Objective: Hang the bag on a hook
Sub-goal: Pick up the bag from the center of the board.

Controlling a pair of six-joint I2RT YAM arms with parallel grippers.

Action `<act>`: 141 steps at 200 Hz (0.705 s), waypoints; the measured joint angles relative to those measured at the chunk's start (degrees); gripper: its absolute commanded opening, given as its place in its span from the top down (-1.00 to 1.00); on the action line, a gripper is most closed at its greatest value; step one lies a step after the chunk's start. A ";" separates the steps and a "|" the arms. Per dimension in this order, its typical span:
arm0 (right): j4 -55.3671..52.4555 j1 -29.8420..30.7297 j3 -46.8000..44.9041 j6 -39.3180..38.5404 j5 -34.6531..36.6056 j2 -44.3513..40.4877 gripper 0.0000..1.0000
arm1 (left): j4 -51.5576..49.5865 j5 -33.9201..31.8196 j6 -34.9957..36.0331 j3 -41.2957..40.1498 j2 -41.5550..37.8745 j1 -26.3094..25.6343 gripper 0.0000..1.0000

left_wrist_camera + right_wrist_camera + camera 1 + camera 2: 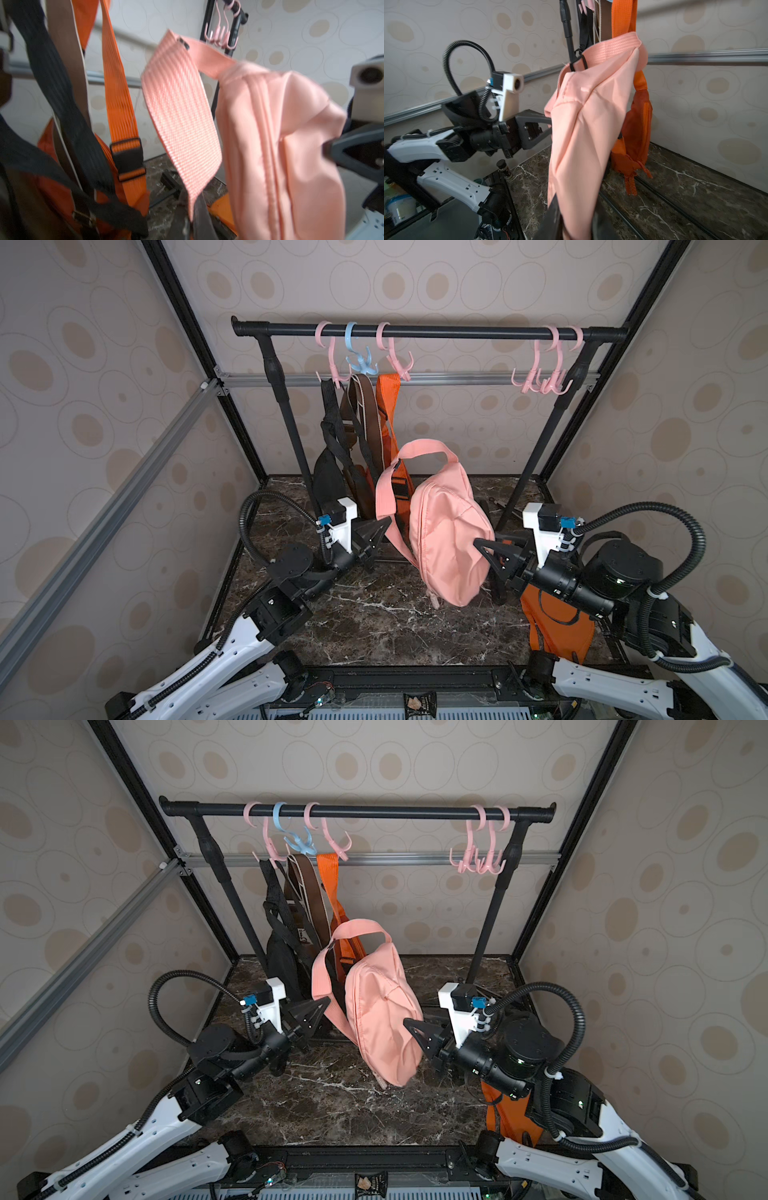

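This is a robot test cell in a lab, dressed up to look like a corner of a home. Its walls (104, 385) carry beige wallpaper with oval rings, yet they sit inside a bare frame of black and silver metal bars (104, 526). A dark marble-look table (395, 626) holds a black clothes rail (415, 331) with pink and blue plastic hooks (360, 363), and hanging bags (328, 477) fill some of them. A left arm (216, 655) and a right arm (602, 686) are mounted along the front edge, where loose wiring and a lit circuit board (320, 696) lie exposed.
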 measured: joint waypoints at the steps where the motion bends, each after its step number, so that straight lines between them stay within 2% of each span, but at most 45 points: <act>1: -0.04 0.00 0.00 -0.22 0.24 -0.02 0.25 | -0.92 -0.24 0.42 0.90 0.35 -0.02 1.00; 27: -0.09 0.00 -0.09 -2.12 6.97 -0.85 -0.08 | -13.88 -2.12 6.99 16.00 7.78 0.00 1.00; 64: 2.67 0.00 2.01 -5.88 11.02 -3.08 -0.33 | -31.69 0.42 14.12 41.13 25.14 -1.01 1.00; 102: 5.90 0.00 9.14 -10.64 6.45 1.22 -0.39 | -45.51 -5.03 21.46 62.77 41.44 -6.80 1.00; 141: 9.22 0.00 11.72 -17.25 3.08 7.61 -0.42 | -49.81 -10.01 26.40 80.26 51.84 -10.45 1.00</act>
